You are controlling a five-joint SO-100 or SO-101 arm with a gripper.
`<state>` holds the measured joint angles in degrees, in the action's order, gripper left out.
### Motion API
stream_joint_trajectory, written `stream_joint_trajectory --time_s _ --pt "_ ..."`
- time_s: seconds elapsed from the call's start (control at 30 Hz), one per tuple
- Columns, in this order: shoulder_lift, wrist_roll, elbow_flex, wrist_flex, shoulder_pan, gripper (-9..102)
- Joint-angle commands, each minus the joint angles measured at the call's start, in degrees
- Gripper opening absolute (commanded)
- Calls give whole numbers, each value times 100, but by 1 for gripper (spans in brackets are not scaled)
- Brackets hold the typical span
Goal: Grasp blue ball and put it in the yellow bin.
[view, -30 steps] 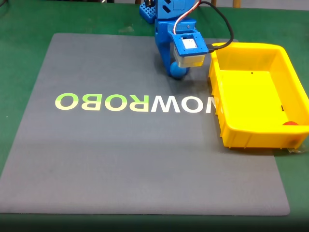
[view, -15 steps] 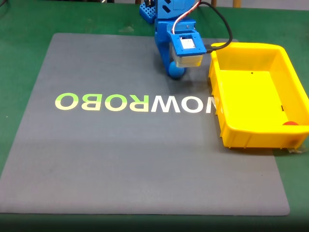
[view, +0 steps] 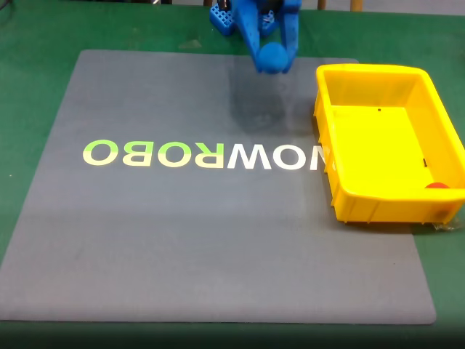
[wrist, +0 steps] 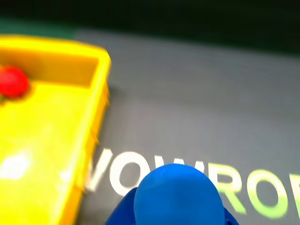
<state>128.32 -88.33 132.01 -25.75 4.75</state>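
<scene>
small matte blue foam ball (view: 273, 57) now lifted off grey mat (view: 182, 233), clamped in blue plastic gripper (view: 272, 52) above mat's far edge | large yellow plastic bin (view: 436, 205) at mat's right edge; red ball (wrist: 12, 81) inside | carry remains

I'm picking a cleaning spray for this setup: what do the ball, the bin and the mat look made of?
Blue ball: probably foam, matte with no glints. Yellow bin: glossy moulded plastic, with a thick rim and a bright sheen on the floor. Grey mat: seemingly rubber or fabric, flat and dull, with printed letters.
</scene>
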Motion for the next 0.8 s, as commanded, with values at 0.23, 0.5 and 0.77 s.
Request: stream_joint_trajectory --time_s 0.23,0.5,0.77 --pt "-70 580 -1222 527 1485 0" --pt "-580 782 -1424 571 2338 0" --pt "-1037 844 -1433 615 2769 0"
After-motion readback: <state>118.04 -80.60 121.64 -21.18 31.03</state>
